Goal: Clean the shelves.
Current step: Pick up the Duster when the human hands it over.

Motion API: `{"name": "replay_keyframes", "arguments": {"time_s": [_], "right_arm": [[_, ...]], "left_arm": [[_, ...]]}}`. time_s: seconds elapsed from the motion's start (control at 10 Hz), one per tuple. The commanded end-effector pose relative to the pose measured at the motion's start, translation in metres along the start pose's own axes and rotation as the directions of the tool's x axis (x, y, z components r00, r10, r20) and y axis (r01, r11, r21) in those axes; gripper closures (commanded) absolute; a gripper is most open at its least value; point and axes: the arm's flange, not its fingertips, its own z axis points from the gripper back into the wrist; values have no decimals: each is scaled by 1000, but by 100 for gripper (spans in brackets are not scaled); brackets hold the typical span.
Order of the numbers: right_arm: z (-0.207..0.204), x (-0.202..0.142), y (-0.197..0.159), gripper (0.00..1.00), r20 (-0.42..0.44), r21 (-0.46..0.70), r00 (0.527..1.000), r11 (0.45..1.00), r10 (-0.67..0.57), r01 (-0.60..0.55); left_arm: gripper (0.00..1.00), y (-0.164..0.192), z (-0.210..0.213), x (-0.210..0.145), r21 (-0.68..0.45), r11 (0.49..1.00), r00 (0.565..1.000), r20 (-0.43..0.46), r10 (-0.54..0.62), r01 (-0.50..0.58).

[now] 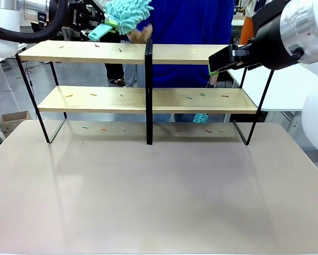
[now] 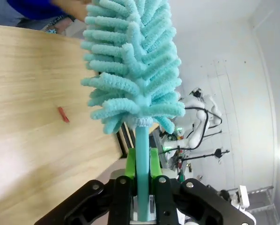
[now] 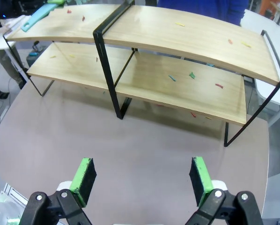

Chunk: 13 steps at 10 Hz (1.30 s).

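A fluffy blue-green duster [image 2: 133,70] is held by the left gripper [image 2: 142,160]. Its thin handle [image 2: 141,145] is pinched tight btw. the green pads [image 2: 130,161], w/ no gap seen. The duster is pointed up, & a white wall is seen behind it. A light-wood board of the shelves [image 2: 27,84] is seen on the left. A tiny red bit [image 2: 62,114] is lying on it, near the fluffy head. At top left, a person's hand [image 2: 72,7] & blue sleeve [image 2: 30,7] are seen.

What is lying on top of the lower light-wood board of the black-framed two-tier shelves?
Small scattered scraps, orange, green and red, lie on the lower board of the shelves. The black centre post hides a narrow strip of it in the front view.
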Motion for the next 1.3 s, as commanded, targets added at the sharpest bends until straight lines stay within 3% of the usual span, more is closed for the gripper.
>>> {"name": "replay_keyframes", "arguments": {"time_s": [0.0,0.1,0.2,0.3,0.4,0.5,0.7,0.8,1.0,1.1,1.2], "right_arm": [[0,0,0,0,1,5,1000,1000,-3,3],[0,0,0,0,1,5,1000,1000,-3,3],[0,0,0,0,1,5,1000,1000,-3,3],[0,0,0,0,1,5,1000,1000,-3,3],[0,0,0,0,1,5,1000,1000,-3,3],[0,0,0,0,1,5,1000,1000,-3,3],[0,0,0,0,1,5,1000,1000,-3,3],[0,0,0,0,1,5,1000,1000,-3,3],[0,0,0,0,1,5,1000,1000,-3,3],[0,0,0,0,1,5,1000,1000,-3,3],[0,0,0,0,1,5,1000,1000,-3,3]], "left_arm": [[100,-41,34,-40,-19,985,970,-173,-173,173],[100,-64,62,-71,18,960,926,-269,-264,279],[100,-82,96,-105,-16,929,872,-339,-352,369],[100,-94,132,-141,-47,889,825,-352,-442,456],[100,-102,174,-185,-101,832,775,-318,-546,545],[100,-103,209,-221,-95,789,761,-217,-611,607],[100,-88,281,-274,52,798,798,8,-602,601],[100,-75,321,-292,144,832,826,114,-552,536],[100,-48,378,-306,150,896,855,270,-444,418],[100,-35,393,-307,120,898,840,321,-438,422],[100,-24,394,-299,88,925,858,349,-376,370]]}}
